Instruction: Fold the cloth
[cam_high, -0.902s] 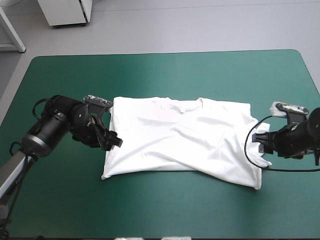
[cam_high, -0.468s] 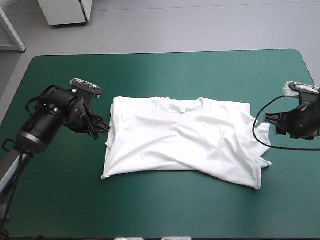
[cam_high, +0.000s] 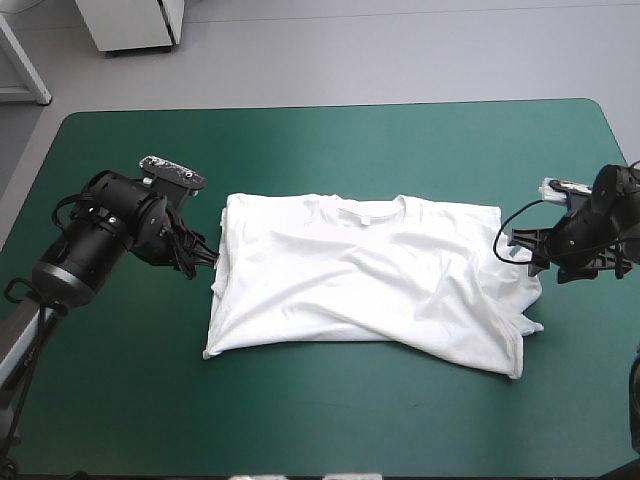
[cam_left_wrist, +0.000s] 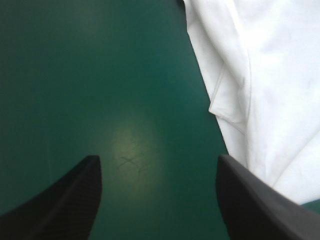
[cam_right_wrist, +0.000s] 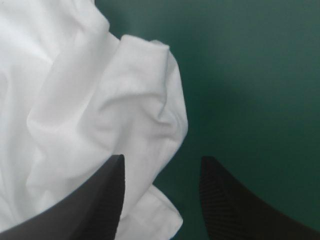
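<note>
The left jaws stand wide open: in the left wrist view the two black fingers (cam_left_wrist: 62, 200) are well apart with only bare teal-green cover (cam_left_wrist: 100, 90) between them. The left edge of the T-shirt (cam_high: 360, 285) runs just beside one finger, where a turned-in fold of sleeve (cam_left_wrist: 227, 107) juts toward the gap. From the high view the tips sit right at that edge. Whether they touch the cloth cannot be told.

The right jaws are open too, but narrower. In the right wrist view their fingers (cam_right_wrist: 87, 202) rise with a modest gap. A tongue of white hem lies in the gap on one side and cover fills the rest. A rounded, rumpled lobe of the right sleeve (cam_right_wrist: 145, 100) lies just ahead of one finger. Nothing is gripped.

The T-shirt lies spread flat across the middle of the worktop, with its collar (cam_high: 372, 206) toward the far edge and its hem toward the near edge. The left edge is fairly straight. The right side is creased and bunched, with a diagonal ridge running down to the near right corner (cam_high: 515, 370).

Bare cover surrounds the cloth. There is a broad band beyond the collar up to the far edge and another wide strip along the near edge. Room is also free behind the left arm (cam_high: 95, 235). The right arm (cam_high: 600, 230) sits close to the worktop's right edge, so the margin there is slimmer.
</note>
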